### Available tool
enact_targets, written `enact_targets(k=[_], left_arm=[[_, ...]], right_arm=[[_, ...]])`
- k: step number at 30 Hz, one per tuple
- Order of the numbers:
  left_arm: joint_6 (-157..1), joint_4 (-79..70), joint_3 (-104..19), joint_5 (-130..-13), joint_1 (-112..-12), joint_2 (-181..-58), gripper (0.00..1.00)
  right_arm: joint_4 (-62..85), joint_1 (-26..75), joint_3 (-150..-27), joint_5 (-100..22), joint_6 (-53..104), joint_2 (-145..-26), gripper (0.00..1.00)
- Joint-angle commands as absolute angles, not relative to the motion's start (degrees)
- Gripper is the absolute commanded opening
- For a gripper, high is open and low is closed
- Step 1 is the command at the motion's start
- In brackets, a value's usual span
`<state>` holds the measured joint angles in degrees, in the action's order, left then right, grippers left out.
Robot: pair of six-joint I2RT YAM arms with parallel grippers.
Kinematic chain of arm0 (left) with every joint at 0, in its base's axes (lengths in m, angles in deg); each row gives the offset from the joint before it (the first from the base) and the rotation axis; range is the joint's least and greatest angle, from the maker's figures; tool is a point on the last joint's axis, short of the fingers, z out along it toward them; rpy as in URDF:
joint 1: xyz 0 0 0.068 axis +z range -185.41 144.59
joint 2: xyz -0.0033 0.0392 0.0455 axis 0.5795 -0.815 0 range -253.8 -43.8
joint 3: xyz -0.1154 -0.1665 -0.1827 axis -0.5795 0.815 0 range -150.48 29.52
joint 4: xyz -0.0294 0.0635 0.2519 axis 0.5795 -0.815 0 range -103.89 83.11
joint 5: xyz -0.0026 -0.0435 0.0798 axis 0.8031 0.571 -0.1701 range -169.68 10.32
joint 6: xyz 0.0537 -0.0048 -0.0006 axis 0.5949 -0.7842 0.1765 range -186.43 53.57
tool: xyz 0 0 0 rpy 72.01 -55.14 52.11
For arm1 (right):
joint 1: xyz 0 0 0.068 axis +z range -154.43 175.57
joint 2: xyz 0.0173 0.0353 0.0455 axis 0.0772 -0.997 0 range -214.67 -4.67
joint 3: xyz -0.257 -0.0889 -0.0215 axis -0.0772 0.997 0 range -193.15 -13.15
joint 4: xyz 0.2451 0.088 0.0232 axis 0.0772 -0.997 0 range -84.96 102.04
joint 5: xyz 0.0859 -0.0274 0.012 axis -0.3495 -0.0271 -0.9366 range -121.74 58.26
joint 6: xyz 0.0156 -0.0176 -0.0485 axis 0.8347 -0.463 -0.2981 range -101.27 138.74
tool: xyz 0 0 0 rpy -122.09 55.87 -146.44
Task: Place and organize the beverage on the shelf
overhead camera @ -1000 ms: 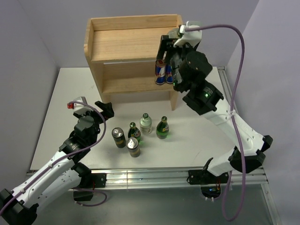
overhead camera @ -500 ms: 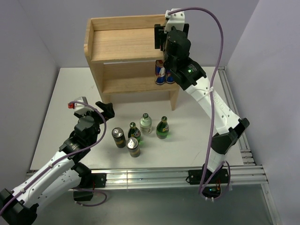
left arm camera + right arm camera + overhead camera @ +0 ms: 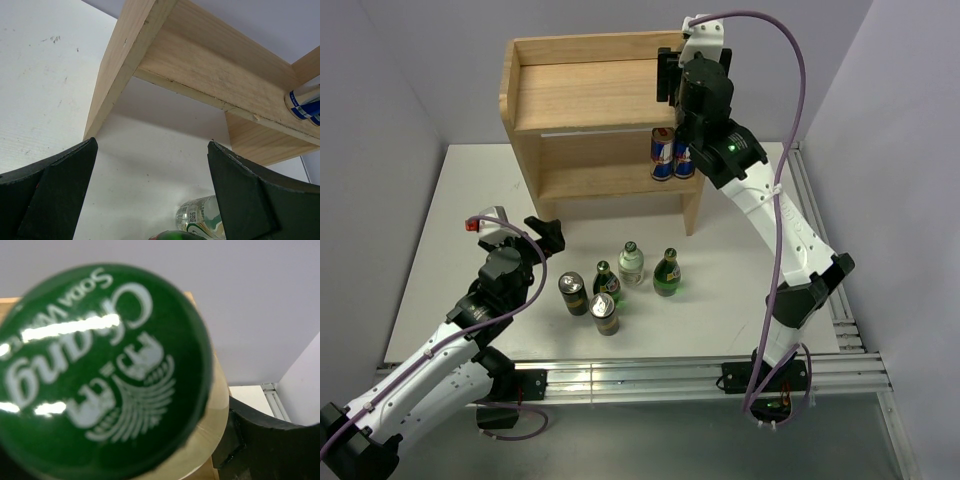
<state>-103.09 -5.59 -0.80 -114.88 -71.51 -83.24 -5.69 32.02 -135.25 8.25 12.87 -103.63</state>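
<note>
The light-wood shelf (image 3: 590,95) stands at the back of the table. My right gripper (image 3: 668,78) is over the right end of its top board, shut on a bottle. In the right wrist view the bottle's green cap (image 3: 100,375) fills the frame, with one dark finger (image 3: 270,440) beside it. The arm hides the bottle in the top view. Two blue-and-silver cans (image 3: 670,155) stand on the lower board's right end. My left gripper (image 3: 545,232) is open and empty, well above the table, facing the shelf (image 3: 210,60).
On the table in front of the shelf stand two dark cans (image 3: 572,293) (image 3: 605,314), two green bottles (image 3: 607,281) (image 3: 667,272) and a clear bottle (image 3: 631,263). The clear bottle (image 3: 205,217) stands below and to the right of my left fingers.
My right arm has moved from in front of the shelf's right side to over the right end of the top board. The left arm has not moved.
</note>
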Motion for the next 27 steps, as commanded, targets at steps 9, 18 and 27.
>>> enact_targets(k=[9, 18, 27], left_arm=[[-102.99, -3.81, -0.88, -113.52, -71.71, -82.99, 0.99], [-102.99, -4.16, -1.24, -113.87, -71.71, -83.35, 0.99], [-103.08, -4.34, -1.59, -113.61, -71.71, -84.49, 0.99]], right_arm=[[-3.6, 30.99, -141.12, 8.87, 15.83, -98.37, 0.11], [-7.29, 31.08, -141.12, 6.41, 18.65, -100.03, 0.14], [-7.12, 31.08, -139.1, 7.46, 18.65, -101.35, 0.58]])
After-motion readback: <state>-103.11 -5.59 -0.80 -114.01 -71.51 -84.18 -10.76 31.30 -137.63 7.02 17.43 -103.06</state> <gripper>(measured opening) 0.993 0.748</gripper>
